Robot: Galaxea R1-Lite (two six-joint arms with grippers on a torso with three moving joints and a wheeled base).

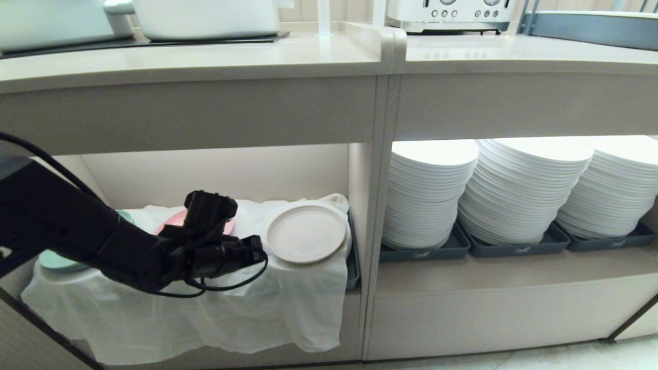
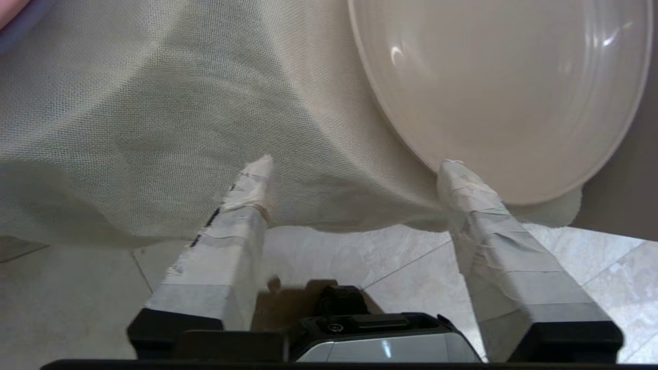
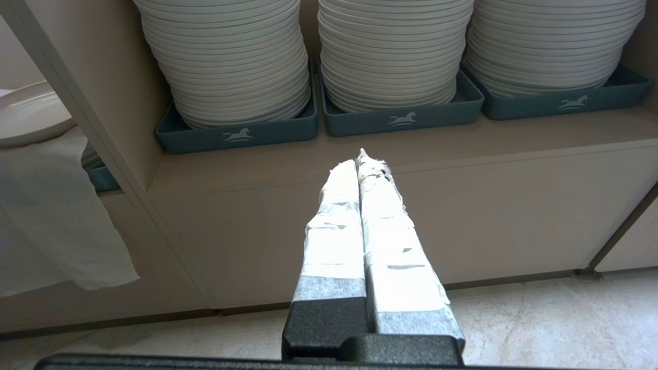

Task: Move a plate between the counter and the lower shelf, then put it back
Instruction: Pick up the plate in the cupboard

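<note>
The plate (image 1: 306, 234) lay on the white cloth (image 1: 205, 313) draped over the lower shelf (image 1: 216, 174), at its right end near the bay wall, resting flat and unsupported. The left claw (image 1: 255, 250) stood just beside the rim with jaws spread and empty, one fingertip (image 2: 455, 177) at the plate's edge, apparently released. The right claw (image 3: 362, 169) hung parked, jaws pressed together, before the tall plate stacks (image 3: 393, 49).

Left gripper (image 2: 354, 174) spread apart; right gripper (image 3: 366, 162) pressed closed.

White plate stacks (image 1: 519, 190) fill grey trays (image 1: 514, 249).
</note>
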